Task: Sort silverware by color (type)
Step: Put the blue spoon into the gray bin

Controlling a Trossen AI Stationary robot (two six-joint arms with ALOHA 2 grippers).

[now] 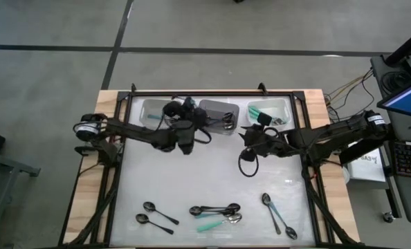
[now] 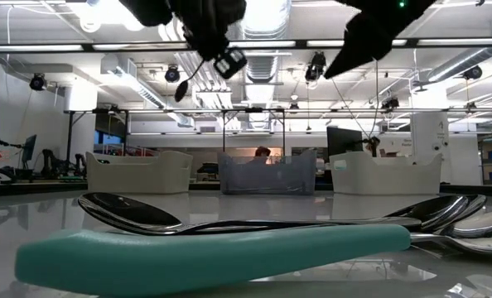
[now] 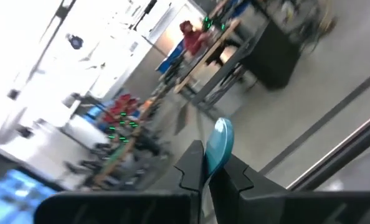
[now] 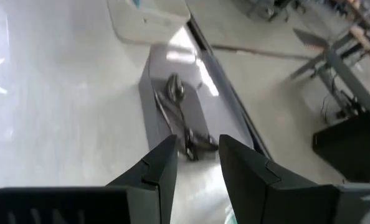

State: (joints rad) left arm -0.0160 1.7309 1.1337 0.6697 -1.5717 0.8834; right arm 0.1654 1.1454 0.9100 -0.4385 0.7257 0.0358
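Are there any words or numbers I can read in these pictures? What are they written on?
No text here can be read.
White package to the right of the table: dark print, too small to read.
Teal spoon handle gripped by the left end effector: no writing shows.
Right end effector, open near the grey bin: pale markings show, none readable.
Bins: no labels show.

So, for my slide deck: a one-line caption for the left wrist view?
Left gripper shut on a teal-handled spoon, lifted with the room behind.
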